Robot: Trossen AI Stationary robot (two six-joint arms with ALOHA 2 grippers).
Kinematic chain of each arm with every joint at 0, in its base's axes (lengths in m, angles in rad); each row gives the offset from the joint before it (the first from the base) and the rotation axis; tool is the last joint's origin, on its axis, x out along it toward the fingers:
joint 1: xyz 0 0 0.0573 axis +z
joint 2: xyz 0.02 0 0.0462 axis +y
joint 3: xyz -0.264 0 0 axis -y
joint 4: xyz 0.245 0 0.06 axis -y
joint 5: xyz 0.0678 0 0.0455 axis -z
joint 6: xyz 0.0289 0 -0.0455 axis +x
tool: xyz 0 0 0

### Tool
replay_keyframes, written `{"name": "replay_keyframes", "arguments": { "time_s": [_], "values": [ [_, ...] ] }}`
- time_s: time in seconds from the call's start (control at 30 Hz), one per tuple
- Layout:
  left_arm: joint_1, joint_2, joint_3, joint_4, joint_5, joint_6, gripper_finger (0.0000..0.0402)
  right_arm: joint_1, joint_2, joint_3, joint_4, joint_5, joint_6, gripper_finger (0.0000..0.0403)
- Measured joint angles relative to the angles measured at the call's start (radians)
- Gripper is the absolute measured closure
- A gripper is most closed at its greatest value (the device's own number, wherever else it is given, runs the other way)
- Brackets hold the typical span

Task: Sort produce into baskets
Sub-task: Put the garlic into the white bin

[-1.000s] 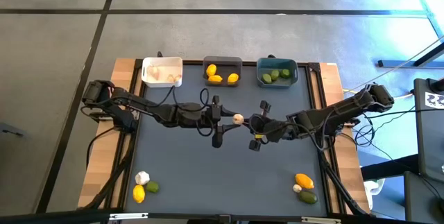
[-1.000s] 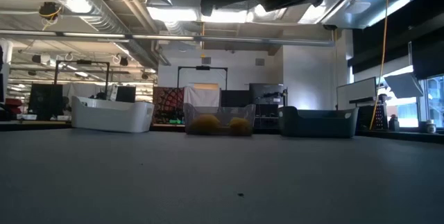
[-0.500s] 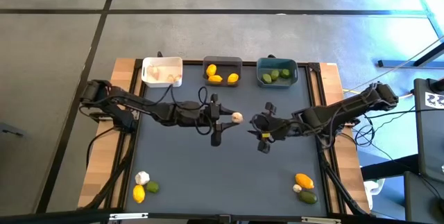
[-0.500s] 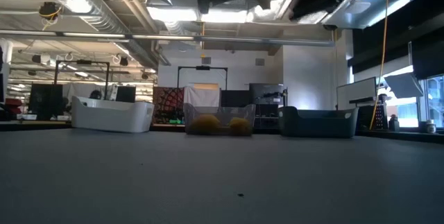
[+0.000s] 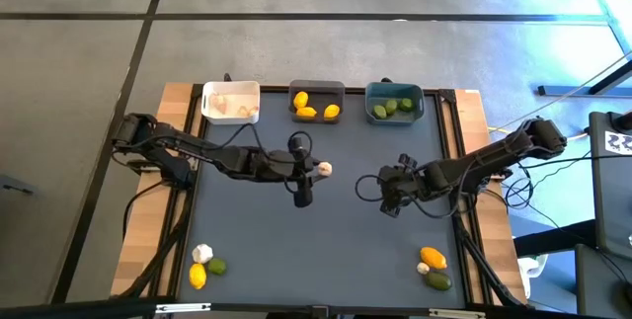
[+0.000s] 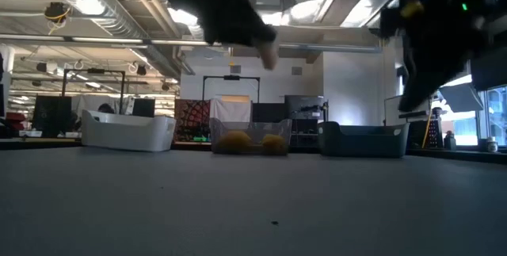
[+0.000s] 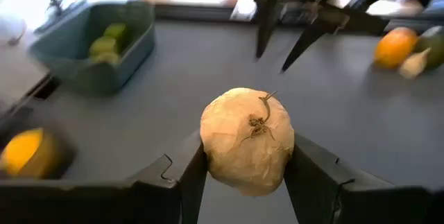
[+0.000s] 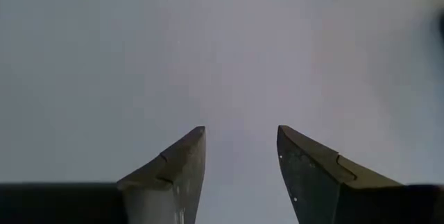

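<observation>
Tabletop bins (image 5: pixel 230 102) hold sorted produce; left gripper (image 5: pixel 314 169) clasps garlic (image 5: pixel 323 169), right gripper (image 5: pixel 391 197) parted, empty

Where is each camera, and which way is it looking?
High: overhead, straight down on table, both arms.
Low: at tabletop height, facing the bins; arms hang from above.
Left wrist: behind left end effector, which grips a garlic bulb.
Right wrist: behind right end effector, open, facing bare table.
Shared: high and left wrist both show the garlic bulb.
</observation>
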Motion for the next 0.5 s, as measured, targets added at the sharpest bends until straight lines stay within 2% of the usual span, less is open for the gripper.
{"name": "replay_keyframes", "arguments": {
  "time_s": [0.2,0.37,0.5],
  "values": [
    [0.013,-0.030,0.000,-0.165,-0.036,-0.067,0.0240,0.000,0.000,-0.118,0.058,-0.049,0.085,0.0223],
    [0.039,-0.096,0.001,-0.346,-0.038,-0.153,0.0240,-0.025,0.000,-0.180,0.122,-0.156,0.109,0.0223],
    [0.067,-0.154,0.001,-0.490,-0.045,-0.207,0.0240,-0.048,0.000,-0.207,0.146,-0.170,0.115,0.0223]
  ]
}}
